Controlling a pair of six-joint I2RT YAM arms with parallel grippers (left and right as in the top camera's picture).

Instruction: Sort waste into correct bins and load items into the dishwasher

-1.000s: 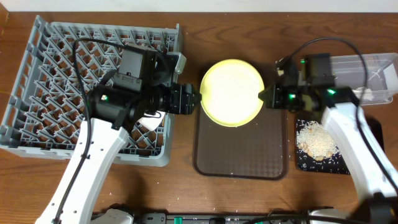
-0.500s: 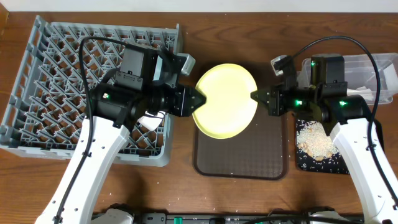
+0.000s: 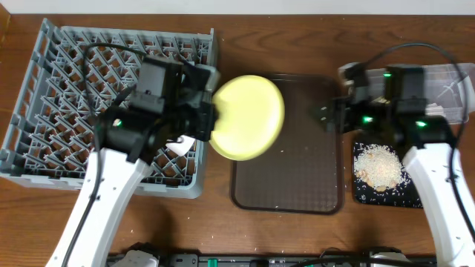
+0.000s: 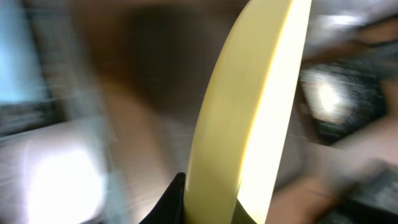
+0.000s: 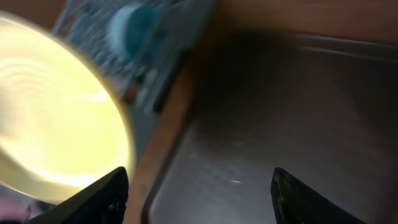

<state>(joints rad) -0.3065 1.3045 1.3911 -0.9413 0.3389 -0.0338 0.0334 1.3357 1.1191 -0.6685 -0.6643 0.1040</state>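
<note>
1. The left gripper (image 3: 211, 124) is clamped on the left rim of the yellow plate (image 3: 249, 117). It holds it above the left edge of the brown tray (image 3: 289, 178). The left wrist view is badly blurred but shows the plate (image 4: 249, 112) edge-on, with a dark finger (image 4: 177, 202) on each side of its base.
2. Left of the brown tray stands the grey dish rack (image 3: 59, 89), partly hidden by the left arm. The plate hangs tilted between tray and rack, probably so that it can slide upright between the pegs.
3. In the right wrist view a blurred blue round shape (image 5: 134, 25) sits in the rack, likely a small bowl, though I cannot be sure.
4. The brown tray itself lies bare except for a few pale crumbs.
5. The right gripper (image 3: 325, 117) hovers over the right edge of the brown tray, jaws spread and empty. Its wrist camera shows both fingers wide apart around nothing, facing the plate (image 5: 62, 124). I judge that it stands clear to leave the carry to the other arm.
6. Just right of the brown tray lies the black tray (image 3: 360, 194), with a heap of rice scraps (image 3: 378, 167) in it, so the food waste looks sorted.
7. Behind the black tray, right of the brown tray's far corner, sits the clear tub (image 3: 445, 81). Its contents are too unclear to name.
8. Everything rests on a dark wooden table (image 3: 297, 44). Only a pale strip shows beyond its far edge, so the room cannot be read.
</note>
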